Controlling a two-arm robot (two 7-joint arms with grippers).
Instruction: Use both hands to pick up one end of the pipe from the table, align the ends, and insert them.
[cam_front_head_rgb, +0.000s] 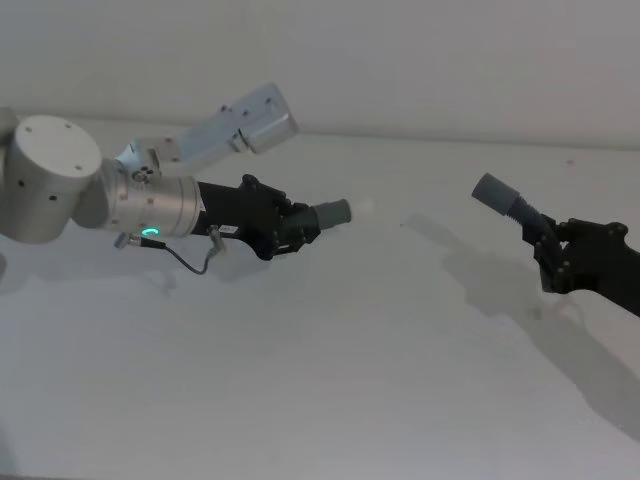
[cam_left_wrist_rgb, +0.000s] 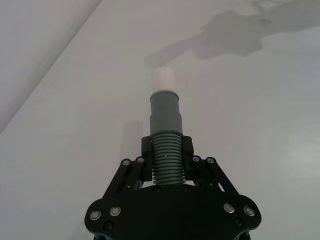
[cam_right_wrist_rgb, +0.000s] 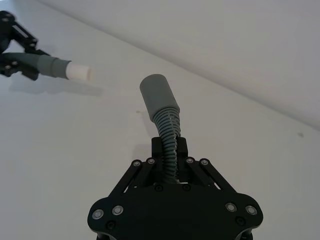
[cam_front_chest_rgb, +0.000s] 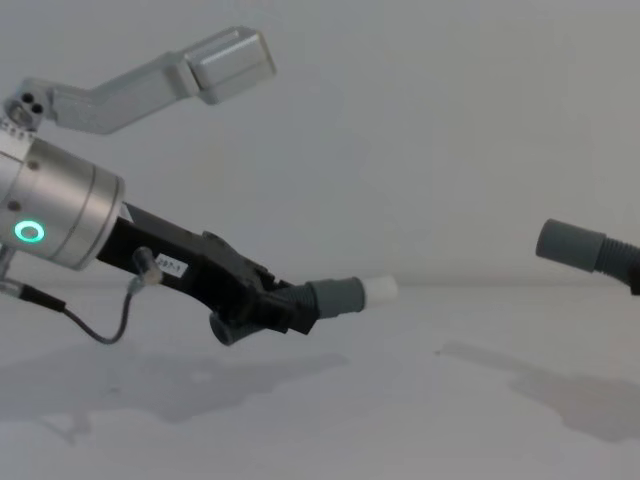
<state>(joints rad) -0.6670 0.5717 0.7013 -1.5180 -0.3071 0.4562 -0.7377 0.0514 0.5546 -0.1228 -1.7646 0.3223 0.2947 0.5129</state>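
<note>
Aligning step: left gripper (cam_front_head_rgb: 298, 228) grips hose (cam_left_wrist_rgb: 167, 162) behind white-tipped cuff (cam_front_head_rgb: 338, 213), right gripper (cam_front_head_rgb: 548, 238) likewise behind socket cuff (cam_front_head_rgb: 493, 191); well apart, so square axes first

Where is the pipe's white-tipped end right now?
In the chest view the white-tipped end is on the robot's left, held above the table by the left pincer, facing the socket end in the right pincer across a gap.

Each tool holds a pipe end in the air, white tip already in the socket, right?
Not inserted: the head view shows the white tip and socket apart. Left tool and right tool each hold an end in the air.
</note>
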